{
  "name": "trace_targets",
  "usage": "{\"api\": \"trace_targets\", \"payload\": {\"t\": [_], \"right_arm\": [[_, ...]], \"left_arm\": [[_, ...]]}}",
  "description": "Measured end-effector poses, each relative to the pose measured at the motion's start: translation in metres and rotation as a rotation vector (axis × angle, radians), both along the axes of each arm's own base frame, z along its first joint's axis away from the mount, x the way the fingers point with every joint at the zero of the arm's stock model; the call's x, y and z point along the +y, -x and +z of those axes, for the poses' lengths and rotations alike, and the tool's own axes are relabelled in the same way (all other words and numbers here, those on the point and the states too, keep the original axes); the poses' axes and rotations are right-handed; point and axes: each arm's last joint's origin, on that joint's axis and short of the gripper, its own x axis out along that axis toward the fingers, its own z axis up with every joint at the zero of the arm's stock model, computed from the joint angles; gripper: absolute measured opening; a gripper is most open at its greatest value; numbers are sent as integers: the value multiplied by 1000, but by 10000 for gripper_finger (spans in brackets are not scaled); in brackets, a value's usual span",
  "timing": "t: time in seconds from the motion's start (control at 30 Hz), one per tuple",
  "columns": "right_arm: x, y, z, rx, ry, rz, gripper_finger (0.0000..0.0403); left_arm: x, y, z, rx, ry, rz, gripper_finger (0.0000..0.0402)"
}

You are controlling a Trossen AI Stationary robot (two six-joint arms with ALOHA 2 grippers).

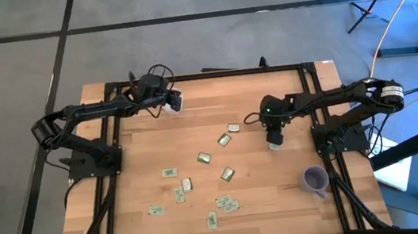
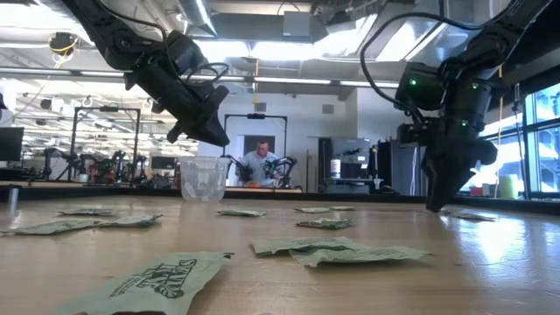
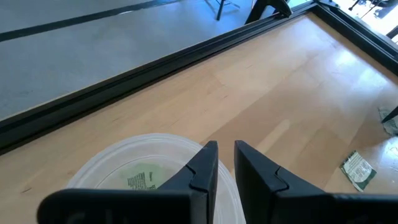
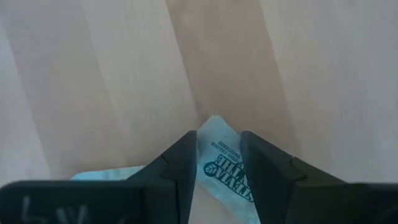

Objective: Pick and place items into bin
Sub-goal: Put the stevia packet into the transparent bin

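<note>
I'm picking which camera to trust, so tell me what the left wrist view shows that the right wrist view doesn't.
Only the left wrist view shows the clear cup, with a green-printed packet lying inside it, right below the left hand, whose fingers stand slightly apart with nothing between them. It also shows the table's black edge rail and the floor beyond.

Only the right wrist view shows a pale packet on the wood, sitting between the fingers of the right hand.

Both show a hand's own two dark fingers over the light wooden table.
</note>
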Motion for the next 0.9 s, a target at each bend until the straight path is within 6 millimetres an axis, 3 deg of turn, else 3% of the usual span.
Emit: {"api": "trace_targets", "payload": {"t": [0.13, 0.53, 0.7, 0.9], "right_arm": [[-1, 0, -2, 28, 30, -31, 119], [-3, -1, -2, 19, 56, -55, 39], [-3, -3, 3, 3, 61, -46, 8], [-9, -18, 21, -71, 84, -47, 10]], "left_arm": [[0, 0, 0, 5, -8, -6, 49], [-3, 0, 8, -24, -41, -49, 49], [-17, 0, 27, -51, -149, -153, 49], [-48, -5, 47, -33, -354, -358, 40]]}}
